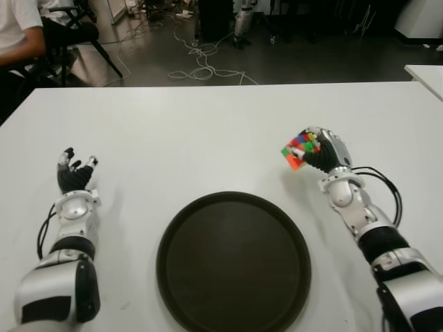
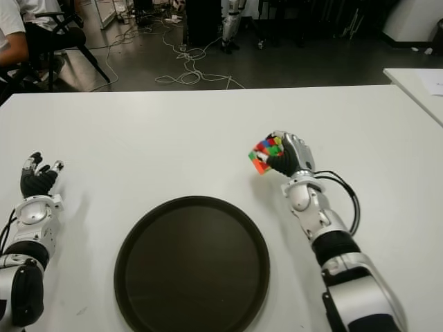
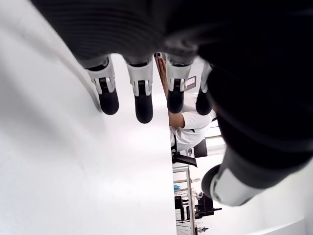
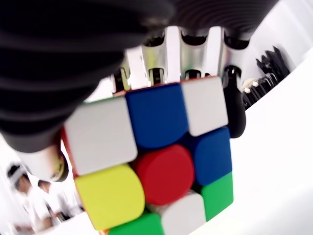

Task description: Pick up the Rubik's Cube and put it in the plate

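Your right robot hand has its fingers wrapped around the Rubik's Cube, held tilted just above the white counter, beyond and to the right of the dark round plate. The cube looks light, rigid w/ smooth, likely slick plastic faces, so keep fingers on opposite flat faces, not corners. Left robot hand shows far left of the plate, fingers relaxed, holding nothing.

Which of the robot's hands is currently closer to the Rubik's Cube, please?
The right. The right hand grasps the Rubik's Cube, lifted beyond the plate's right side. The left hand shows open near the table's left edge, far from it.
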You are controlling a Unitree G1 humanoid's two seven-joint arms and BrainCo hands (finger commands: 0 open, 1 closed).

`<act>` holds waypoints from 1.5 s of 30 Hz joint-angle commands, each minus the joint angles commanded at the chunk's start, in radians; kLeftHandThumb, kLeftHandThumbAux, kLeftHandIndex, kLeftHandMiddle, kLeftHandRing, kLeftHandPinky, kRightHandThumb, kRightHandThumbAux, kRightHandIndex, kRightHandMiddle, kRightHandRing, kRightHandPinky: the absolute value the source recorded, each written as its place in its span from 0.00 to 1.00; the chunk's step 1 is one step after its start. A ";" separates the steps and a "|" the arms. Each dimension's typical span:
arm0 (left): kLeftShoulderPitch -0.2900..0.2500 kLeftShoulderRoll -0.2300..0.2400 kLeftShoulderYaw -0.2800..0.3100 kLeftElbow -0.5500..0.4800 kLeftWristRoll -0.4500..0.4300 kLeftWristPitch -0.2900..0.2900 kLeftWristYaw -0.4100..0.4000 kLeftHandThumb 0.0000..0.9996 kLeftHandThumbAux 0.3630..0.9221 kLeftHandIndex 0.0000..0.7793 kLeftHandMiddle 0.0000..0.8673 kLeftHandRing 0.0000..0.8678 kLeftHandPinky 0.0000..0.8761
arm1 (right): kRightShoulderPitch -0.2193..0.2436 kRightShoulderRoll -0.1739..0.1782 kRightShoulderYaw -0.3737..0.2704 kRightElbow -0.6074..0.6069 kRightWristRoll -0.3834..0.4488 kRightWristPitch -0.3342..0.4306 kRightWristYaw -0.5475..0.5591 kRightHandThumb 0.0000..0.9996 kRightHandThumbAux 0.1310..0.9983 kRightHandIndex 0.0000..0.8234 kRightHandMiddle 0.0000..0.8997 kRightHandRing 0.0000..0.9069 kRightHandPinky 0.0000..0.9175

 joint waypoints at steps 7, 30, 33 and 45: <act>-0.002 0.000 0.002 0.003 -0.002 0.007 0.005 0.00 0.69 0.07 0.10 0.10 0.09 | 0.007 0.021 -0.022 -0.036 0.047 -0.013 0.050 0.71 0.68 0.54 0.90 0.89 0.87; -0.003 -0.002 0.001 0.002 -0.001 0.011 0.000 0.00 0.69 0.05 0.09 0.09 0.09 | 0.023 0.021 -0.046 -0.110 0.076 0.021 0.160 0.71 0.67 0.54 0.90 0.90 0.88; -0.003 -0.003 0.000 0.002 -0.001 0.010 -0.002 0.00 0.69 0.05 0.09 0.09 0.09 | 0.022 0.020 -0.048 -0.111 0.076 0.024 0.170 0.71 0.67 0.54 0.90 0.90 0.87; -0.004 -0.004 0.000 0.002 -0.001 0.013 0.002 0.00 0.67 0.06 0.10 0.10 0.09 | 0.021 0.008 -0.047 -0.121 0.059 0.020 0.190 0.71 0.67 0.54 0.90 0.90 0.88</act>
